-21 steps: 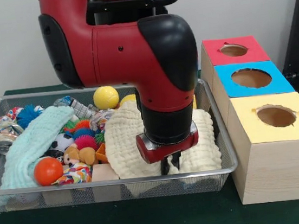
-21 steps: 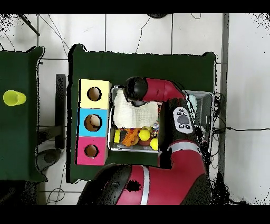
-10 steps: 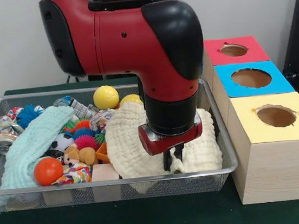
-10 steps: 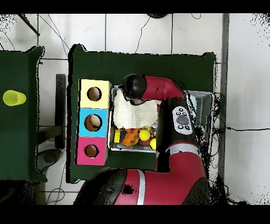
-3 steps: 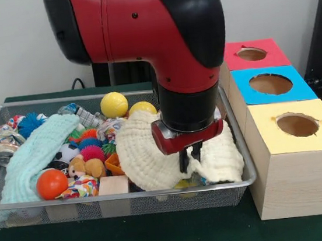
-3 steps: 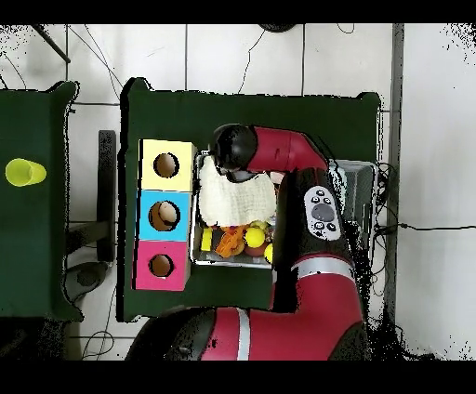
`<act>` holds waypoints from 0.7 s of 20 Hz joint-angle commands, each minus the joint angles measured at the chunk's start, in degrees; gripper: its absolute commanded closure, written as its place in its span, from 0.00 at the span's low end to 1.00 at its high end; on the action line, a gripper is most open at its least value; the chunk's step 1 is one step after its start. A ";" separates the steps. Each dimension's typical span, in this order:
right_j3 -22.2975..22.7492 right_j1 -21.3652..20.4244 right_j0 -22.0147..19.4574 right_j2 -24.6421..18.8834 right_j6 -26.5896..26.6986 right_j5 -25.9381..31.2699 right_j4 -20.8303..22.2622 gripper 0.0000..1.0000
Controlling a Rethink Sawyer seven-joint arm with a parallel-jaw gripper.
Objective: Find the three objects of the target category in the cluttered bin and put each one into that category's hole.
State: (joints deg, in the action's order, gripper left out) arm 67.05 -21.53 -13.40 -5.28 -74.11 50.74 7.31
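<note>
Dark green cloth covers the table (image 5: 164, 240) where a wire mesh bin (image 5: 244, 163) sits beside a row of three wooden boxes. Sawyer's red and black arm (image 5: 156, 33) reaches down into the bin, its gripper (image 5: 190, 157) pinching a fold of the cream waffle cloth (image 5: 142, 158); the dark fingers (image 5: 183, 160) are drawn nearly together on the fabric, which is bunched and raised between them. Beyond the fingers, toward the bin's far wall, lie two yellow balls (image 5: 114, 104), one half hidden by the cloth. Off to one side of the fingers, past the cream cloth, are a pale mint towel (image 5: 36, 153), an orange ball (image 5: 52, 184), a small teddy bear (image 5: 85, 167), spiky rubber balls (image 5: 92, 152) and a wooden block (image 5: 113, 186) against the near wall. On the other side of the fingers, just outside the bin, stand the yellow-topped box (image 5: 295, 139), the blue-topped box (image 5: 271, 85) and the red-topped box (image 5: 251, 54), each with a round hole in its lid. Seen from overhead, the arm (image 6: 279, 153) hangs over the bin's end nearest the yellow box (image 6: 166, 165).
</note>
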 commanded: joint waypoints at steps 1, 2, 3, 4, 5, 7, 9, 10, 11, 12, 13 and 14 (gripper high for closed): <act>3.39 -1.72 0.56 0.15 -10.14 7.50 -1.82 1.00; 3.92 -2.28 0.59 0.24 -10.03 7.51 -1.88 1.00; 4.46 -2.85 0.62 0.34 -9.92 7.51 -1.94 1.00; 5.00 -3.41 0.64 0.43 -9.81 7.52 -2.01 1.00; 5.53 -3.98 0.67 0.53 -9.71 7.53 -2.07 1.00; 6.07 -4.47 0.59 0.51 -9.47 7.28 -2.16 1.00; 6.20 -4.69 0.53 0.48 -9.22 7.30 -2.25 1.00; 6.07 -4.66 0.52 0.45 -9.09 7.45 -2.30 1.00; 5.94 -4.64 0.50 0.42 -8.97 7.59 -2.34 1.00; 5.81 -4.61 0.49 0.40 -8.84 7.74 -2.39 1.00; 6.88 -5.29 0.36 0.43 -8.65 7.40 -2.47 1.00; 7.94 -5.96 0.23 0.47 -8.46 7.06 -2.55 1.00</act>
State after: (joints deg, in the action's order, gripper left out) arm 68.56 -25.38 -12.66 -4.37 -74.11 52.16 6.12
